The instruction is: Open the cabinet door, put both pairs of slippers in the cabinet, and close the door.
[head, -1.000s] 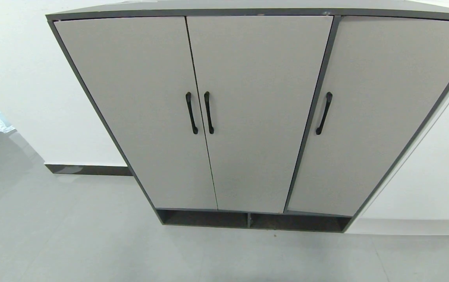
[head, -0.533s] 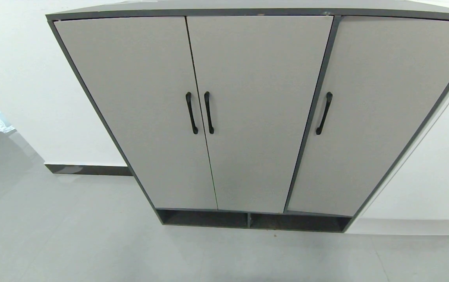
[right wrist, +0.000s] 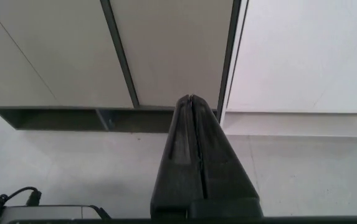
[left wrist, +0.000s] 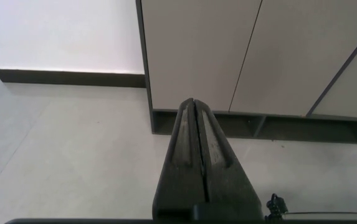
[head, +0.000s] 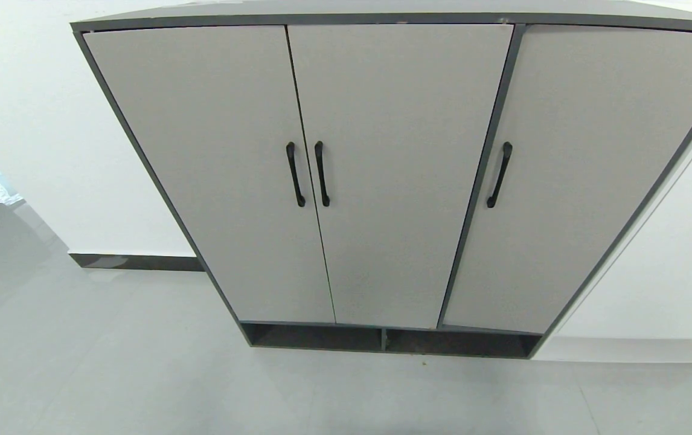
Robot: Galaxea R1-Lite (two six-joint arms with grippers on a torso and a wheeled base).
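the cabinet (head: 593,181) is standing on the floor (head: 110,362) with all three doors (head: 213,151) sitting closed. the left gripper (left wrist: 194,102) and right gripper (right wrist: 190,99) are hovering well back from its base, fingers (left wrist: 181,143) pressed together, seemingly well short of the black handles (head: 295,174).

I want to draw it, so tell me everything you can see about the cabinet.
The cabinet stands on the pale floor against a white wall. It looks like light grey board in a dark grey frame. Its three tall doors are shut, each with a black upright handle. Two low open slots run underneath.
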